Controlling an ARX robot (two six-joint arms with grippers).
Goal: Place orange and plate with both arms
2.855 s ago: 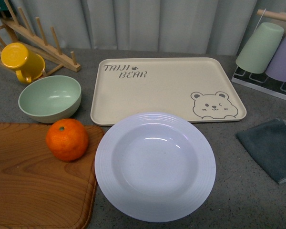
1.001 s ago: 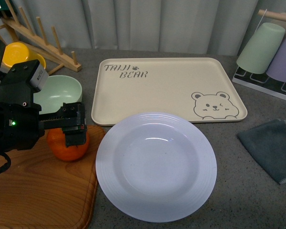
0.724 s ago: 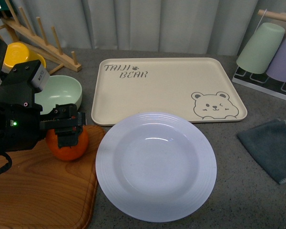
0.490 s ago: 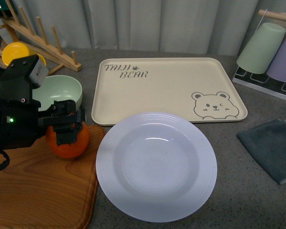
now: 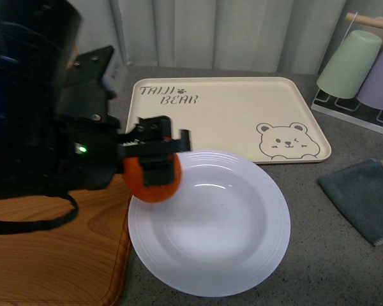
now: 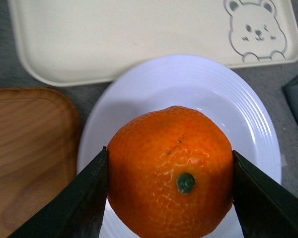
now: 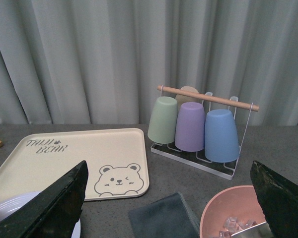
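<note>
Curtains [image 5: 210, 32] hang grey at the back, and a grey table [image 5: 332, 268] is under all the things. In the front view the big black left arm [image 5: 45, 127] fills the left side, with a tiny green light on it. A brown wood board [image 5: 51, 255] lies at the near left, partly under the arm. A pale tray [image 5: 223, 115] with a bear face and the words TAIJI BEAR lies flat farther back. The white plate [image 5: 230, 242] sits on the table just in front of the tray and just beside the board. Its rim has thin rings.

On the far right stands a wire rack [image 7: 203, 153] with cups hung upside down: a green cup [image 5: 348, 64], a purple cup [image 5: 378, 76] and a blue cup [image 7: 221, 135]. A dark cloth [image 5: 364, 197] lies near the plate on the right. In the right wrist view, a pink bowl [image 7: 233, 213] shows at the near edge.

The orange [image 5: 154, 190] is over the left rim of the plate. The left claw [image 5: 154, 159] holds it tight, one black finger on each side. The green stem dot [image 6: 186, 182] faces the wrist camera. The orange does not touch the plate.

The right claw [image 7: 169, 168] is spread wide and holds nothing. It is off to the right of the plate, looking toward the tray and the rack.
</note>
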